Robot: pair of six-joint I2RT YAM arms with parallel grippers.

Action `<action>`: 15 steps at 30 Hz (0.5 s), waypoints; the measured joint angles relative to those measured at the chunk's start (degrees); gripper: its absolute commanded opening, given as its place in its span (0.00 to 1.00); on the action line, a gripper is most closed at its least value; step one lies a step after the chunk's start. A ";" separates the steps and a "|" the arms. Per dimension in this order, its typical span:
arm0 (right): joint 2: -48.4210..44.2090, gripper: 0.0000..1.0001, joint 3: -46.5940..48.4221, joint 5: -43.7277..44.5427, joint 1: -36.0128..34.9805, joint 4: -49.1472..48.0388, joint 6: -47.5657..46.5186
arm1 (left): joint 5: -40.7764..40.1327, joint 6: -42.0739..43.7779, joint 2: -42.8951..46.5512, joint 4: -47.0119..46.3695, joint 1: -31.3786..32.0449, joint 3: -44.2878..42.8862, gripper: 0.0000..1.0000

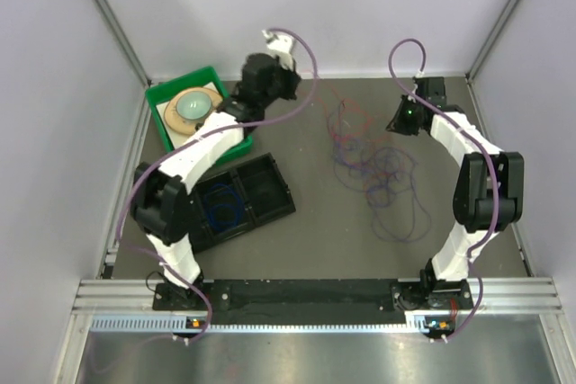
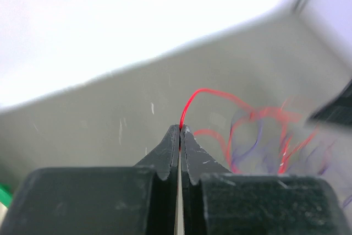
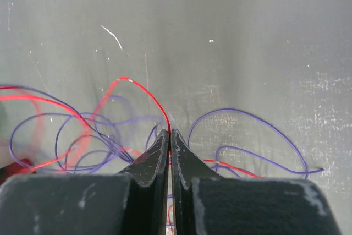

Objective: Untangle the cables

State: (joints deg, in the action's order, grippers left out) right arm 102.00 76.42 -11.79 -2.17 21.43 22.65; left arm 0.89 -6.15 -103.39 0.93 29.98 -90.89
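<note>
Left wrist view shows the left gripper (image 2: 180, 131) fully closed, pinching a red cable (image 2: 217, 92) at its tips. The right gripper (image 3: 168, 135) is likewise closed on a red strand (image 3: 144, 89). Tangled cables (image 1: 373, 168) lie on the desk (image 1: 315, 240) between both, right of a black tray (image 1: 265, 188)

Lab cell: white panels (image 1: 54, 87), aluminium rails (image 1: 526, 292)

The cables (image 1: 378, 168) are red and purple, the desk (image 1: 315, 249) grey with white scuffs, left hand (image 2: 180, 131) and right hand (image 3: 168, 134) black, bin (image 1: 180, 79) green, compartment tray (image 1: 270, 184) black.
</note>
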 measured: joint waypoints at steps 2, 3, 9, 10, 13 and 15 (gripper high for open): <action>-0.17 0.00 -0.31 0.00 0.15 0.07 0.17 | 1.16 -3.19 3.23 -1.01 -1.97 -1.49 0.00; -0.48 0.00 -0.33 0.02 0.24 0.31 0.42 | 1.46 -4.74 5.18 -1.79 -2.97 -1.62 0.00; -7.61 0.00 0.28 0.42 1.03 1.68 1.53 | 2.67 -11.19 14.69 -6.05 -6.51 -3.26 0.00; -9.44 0.00 1.18 0.37 1.42 2.29 1.75 | 2.73 -11.80 15.65 -6.75 -6.95 -3.82 0.00; -14.49 0.00 5.31 0.96 3.54 2.69 2.51 | 3.02 -13.05 17.70 -7.91 -8.46 -4.26 0.00; -17.79 0.00 8.13 1.36 5.20 2.62 2.75 | 3.37 -13.73 18.08 -7.91 -9.70 -4.26 0.00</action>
State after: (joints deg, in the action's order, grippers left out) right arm 84.20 84.55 -10.44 3.03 24.05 25.41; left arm 4.25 -19.88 -85.32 -6.98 20.27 -95.15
